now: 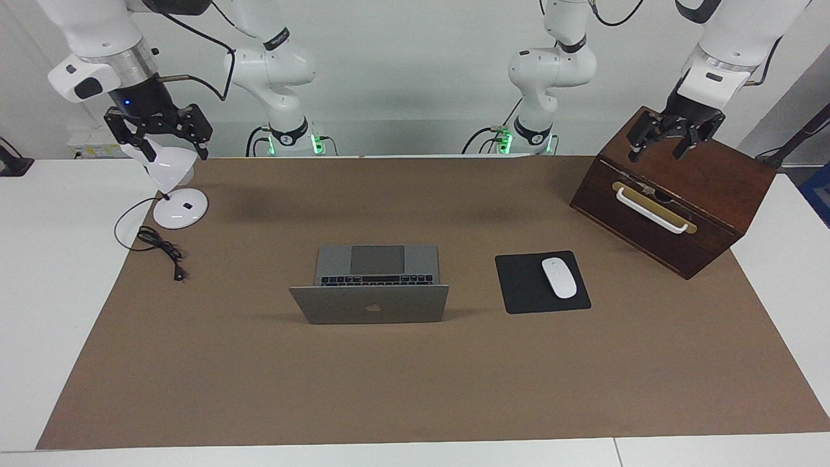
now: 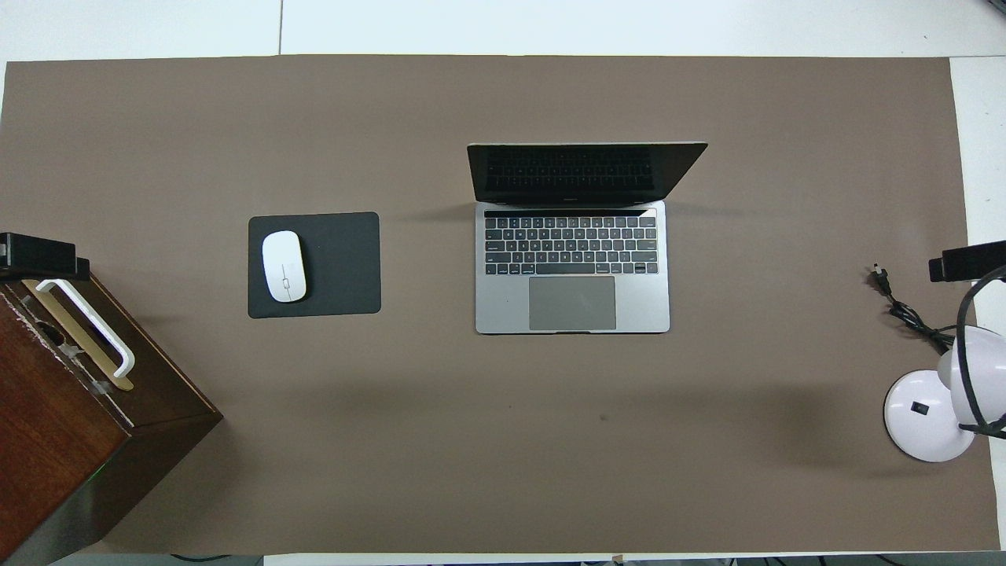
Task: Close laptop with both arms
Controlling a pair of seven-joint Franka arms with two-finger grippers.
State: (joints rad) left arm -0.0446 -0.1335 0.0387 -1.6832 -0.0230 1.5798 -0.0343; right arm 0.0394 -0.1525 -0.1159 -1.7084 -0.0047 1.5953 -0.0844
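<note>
You see the slim silver-grey metal laptop (image 1: 369, 285) (image 2: 572, 236) standing open at the middle of the brown-covered surface (image 1: 415, 383) (image 2: 503, 440), its lid upright and its grey trackpad toward the robots; both tools are well apart from it and raised in the air. The left tool (image 1: 668, 144) hangs over the dark wooden box with a white handle (image 1: 674, 194) (image 2: 71, 393) at the left arm's end, its black fingers spread apart and holding nothing; the right tool (image 1: 170, 148) hangs over the white desk lamp with a round base (image 1: 174, 188) (image 2: 939, 405) at the right arm's end, its fingers likewise apart and empty. In the overhead view only dark tips of the two tools show at the side edges.

Beside the laptop, toward the left arm's end, you find a square black mouse pad (image 1: 528, 288) (image 2: 338, 263) with a white oval mouse (image 1: 559, 277) (image 2: 284, 266) lying on it; the lamp's black cable and plug (image 1: 162, 250) (image 2: 904, 310) trail on the brown cover; a plain white wall rises where the arms' bases stand.
</note>
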